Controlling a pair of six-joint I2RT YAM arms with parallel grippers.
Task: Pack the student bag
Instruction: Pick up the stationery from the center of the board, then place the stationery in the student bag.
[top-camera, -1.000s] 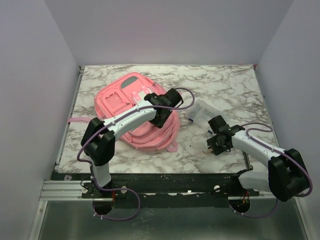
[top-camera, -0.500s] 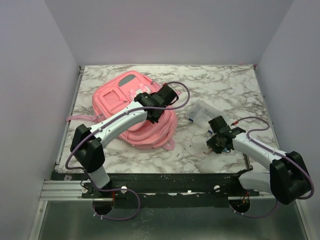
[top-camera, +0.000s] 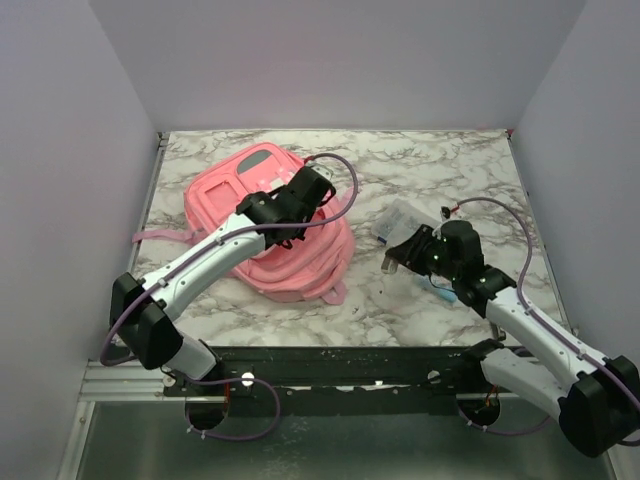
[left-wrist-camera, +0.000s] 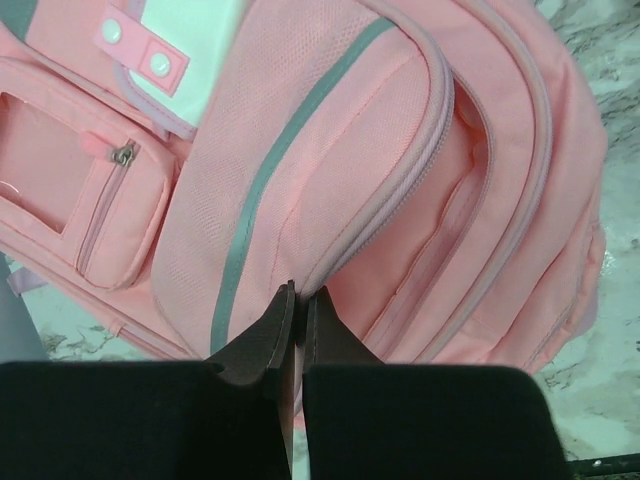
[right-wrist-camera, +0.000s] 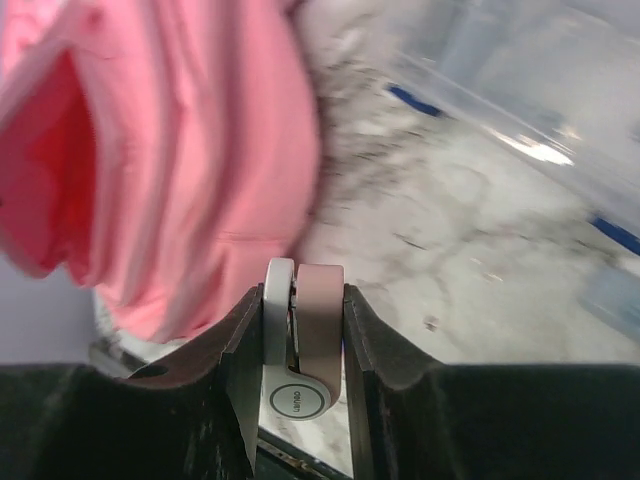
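The student bag (top-camera: 225, 205) is a large pink backpack lying flat on the marble table, with its grey-trimmed front pocket (left-wrist-camera: 330, 150) facing up. My left gripper (top-camera: 290, 228) (left-wrist-camera: 297, 292) is shut, pinching the fabric edge of the bag's unzipped main compartment (left-wrist-camera: 440, 230). My right gripper (top-camera: 395, 261) (right-wrist-camera: 305, 290) hovers just right of the bag (right-wrist-camera: 180, 150) and is shut on a small white-and-mauve stapler (right-wrist-camera: 305, 340), held upright between the fingers.
A clear plastic package (top-camera: 405, 218) (right-wrist-camera: 540, 110) lies on the table behind the right gripper. A small blue item (top-camera: 442, 292) lies under the right arm. A pink strap (top-camera: 160, 237) trails off the bag's left side. Walls enclose the table on three sides.
The left gripper closed on the bag's opening edge and pulled it upward. The right gripper rose off the table with the stapler and moved left toward the bag.
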